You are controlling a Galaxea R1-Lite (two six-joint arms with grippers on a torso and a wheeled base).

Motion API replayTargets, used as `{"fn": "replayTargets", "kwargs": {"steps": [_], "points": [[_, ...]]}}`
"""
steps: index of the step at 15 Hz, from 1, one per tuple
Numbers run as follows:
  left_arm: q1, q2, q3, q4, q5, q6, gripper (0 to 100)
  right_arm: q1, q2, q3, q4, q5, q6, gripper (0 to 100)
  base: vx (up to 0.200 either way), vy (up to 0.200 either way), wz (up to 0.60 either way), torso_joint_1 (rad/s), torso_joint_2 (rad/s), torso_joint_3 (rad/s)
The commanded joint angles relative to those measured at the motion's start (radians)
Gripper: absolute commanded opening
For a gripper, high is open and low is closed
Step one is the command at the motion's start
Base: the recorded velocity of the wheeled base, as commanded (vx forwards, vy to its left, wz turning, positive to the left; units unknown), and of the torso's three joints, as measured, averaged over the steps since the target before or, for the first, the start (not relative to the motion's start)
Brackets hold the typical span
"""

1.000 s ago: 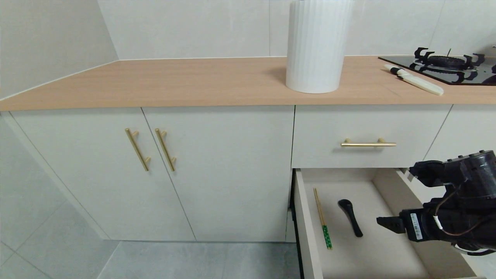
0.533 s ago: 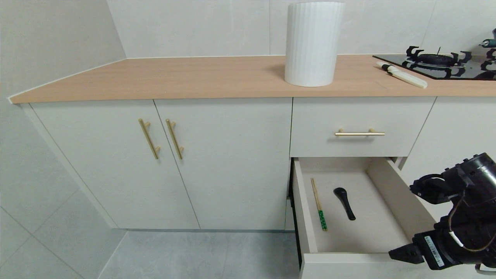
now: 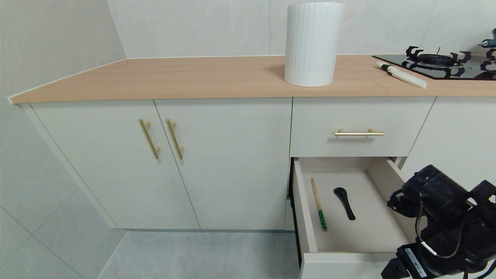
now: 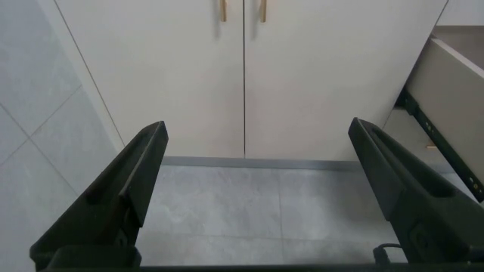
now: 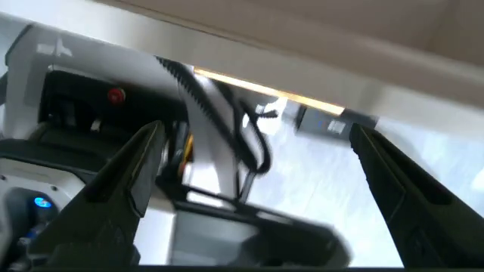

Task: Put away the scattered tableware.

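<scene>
- chopsticks [image 3: 319, 209], a pair with green-patterned ends, lie on the floor of the open drawer [image 3: 304, 217], close along its left wall, ends pointing front to back.
- black spoon [image 3: 344, 202] lies in the same drawer just right of the chopsticks, not touching them, bowl toward the back and handle toward the front.
- the open drawer is the lower one of a stack; the closed drawer [image 3: 321, 116] above it carries a gold bar handle [image 3: 359, 133].
- knife [image 3: 403, 75], pale with a dark band near one end, lies flat on the wooden countertop [image 3: 174, 77], between the white ribbed canister [image 3: 313, 42] and the gas hob [image 3: 438, 62], nearer the hob.
- the canister stands upright on the countertop, above the stack of drawers.
- right arm [image 3: 441, 224] sits low at the front right corner of the open drawer, its dark bulk covering the drawer's right wall; from the head view i cannot tell how its fingers stand.
- right gripper [image 5: 257, 128], seen from its own wrist, has its two fingers spread wide with nothing between them; what lies beyond them is too blurred to name.
- left gripper [image 4: 257, 127] is also spread wide and holds nothing; it hangs low over the grey tiled floor [image 4: 227, 211], facing the pair of cabinet doors [image 4: 242, 75], with the side of the open drawer off to one edge.
- those two cabinet doors [image 3: 162, 162] are shut, left of the drawers, each with a gold bar handle near the middle seam.
</scene>
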Motion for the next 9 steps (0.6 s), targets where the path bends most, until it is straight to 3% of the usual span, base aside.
{"fn": "replayTargets", "kwargs": {"steps": [1, 9], "points": [[0.0, 0.0, 0.0, 0.0, 0.001, 0.0, 100, 0.007, 0.099, -0.055, 0.044, -0.002, 0.036, 100, 0.0, 0.0, 0.0, 0.0, 0.0, 0.0], [0.0, 0.0, 0.0, 0.0, 0.001, 0.0, 100, 0.001, 0.154, -0.05, -0.103, -0.101, 0.112, 100, 0.0, 0.0, 0.0, 0.0, 0.0, 0.0]]}}
